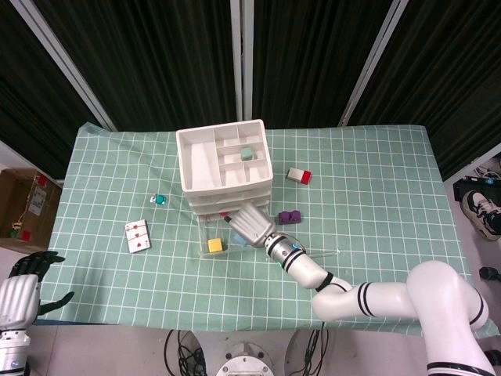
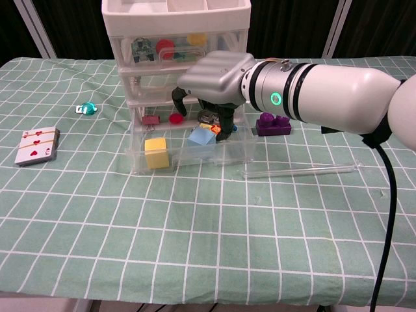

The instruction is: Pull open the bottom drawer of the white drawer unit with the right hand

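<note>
one bottom drawer [image 2: 188, 153], beneath right hand [image 2: 214, 81] fingers [image 2: 177, 102]

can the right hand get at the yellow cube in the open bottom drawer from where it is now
Probably yes. The right hand hangs over the pulled-out bottom drawer, which is open on top, and the yellow cube lies uncovered at its left end with nothing above it.

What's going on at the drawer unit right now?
The right robot hand hangs, fingers pointing down, over the bottom drawer of the white drawer unit. That drawer is already pulled out toward the camera, with a yellow block and a blue block showing inside. Whether the fingers touch anything cannot be told. The left robot hand sits off the table's near-left corner, holding nothing.
</note>
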Controlling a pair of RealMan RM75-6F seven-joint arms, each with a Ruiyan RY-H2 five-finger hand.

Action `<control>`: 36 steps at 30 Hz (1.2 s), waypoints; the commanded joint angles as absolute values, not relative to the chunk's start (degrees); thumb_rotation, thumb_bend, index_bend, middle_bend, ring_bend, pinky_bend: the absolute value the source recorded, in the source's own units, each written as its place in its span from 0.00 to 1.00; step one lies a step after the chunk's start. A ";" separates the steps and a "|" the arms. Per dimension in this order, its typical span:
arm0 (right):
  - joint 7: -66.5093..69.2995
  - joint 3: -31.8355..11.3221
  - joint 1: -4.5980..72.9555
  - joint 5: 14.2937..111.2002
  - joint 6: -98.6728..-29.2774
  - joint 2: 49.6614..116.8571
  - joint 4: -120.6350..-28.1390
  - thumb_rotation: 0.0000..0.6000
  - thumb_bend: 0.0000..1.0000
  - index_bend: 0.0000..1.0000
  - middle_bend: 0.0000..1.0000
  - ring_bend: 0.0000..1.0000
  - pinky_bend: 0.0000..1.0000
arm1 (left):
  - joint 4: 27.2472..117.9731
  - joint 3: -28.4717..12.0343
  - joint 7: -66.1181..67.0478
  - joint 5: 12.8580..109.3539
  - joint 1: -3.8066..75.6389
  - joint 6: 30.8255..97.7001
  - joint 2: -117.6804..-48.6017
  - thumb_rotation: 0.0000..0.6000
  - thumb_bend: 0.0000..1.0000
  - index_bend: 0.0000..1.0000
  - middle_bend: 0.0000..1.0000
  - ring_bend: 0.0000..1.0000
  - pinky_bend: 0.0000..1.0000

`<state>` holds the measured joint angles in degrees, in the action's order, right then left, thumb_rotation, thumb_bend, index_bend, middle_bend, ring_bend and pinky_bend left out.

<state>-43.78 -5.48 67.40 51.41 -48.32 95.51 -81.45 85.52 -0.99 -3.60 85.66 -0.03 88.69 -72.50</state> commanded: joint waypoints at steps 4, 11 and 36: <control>-43.29 -5.30 67.91 51.20 -46.44 98.97 -77.15 1.00 0.07 0.35 0.85 0.93 1.00 | 85.16 -0.96 -3.89 85.50 -0.20 88.62 -72.73 1.00 0.00 0.32 0.23 0.18 0.19; -41.61 -5.13 67.32 51.18 -45.13 101.35 -73.81 1.00 0.22 0.53 0.86 0.93 1.00 | 84.44 -0.95 -4.58 85.30 -0.42 88.53 -73.08 1.00 0.00 0.32 0.23 0.18 0.19; -27.60 2.47 46.74 65.12 -60.11 85.27 -86.58 1.00 0.32 0.59 0.87 0.94 1.00 | 85.59 -1.18 -3.71 87.99 0.28 89.84 -72.92 1.00 0.00 0.32 0.23 0.18 0.19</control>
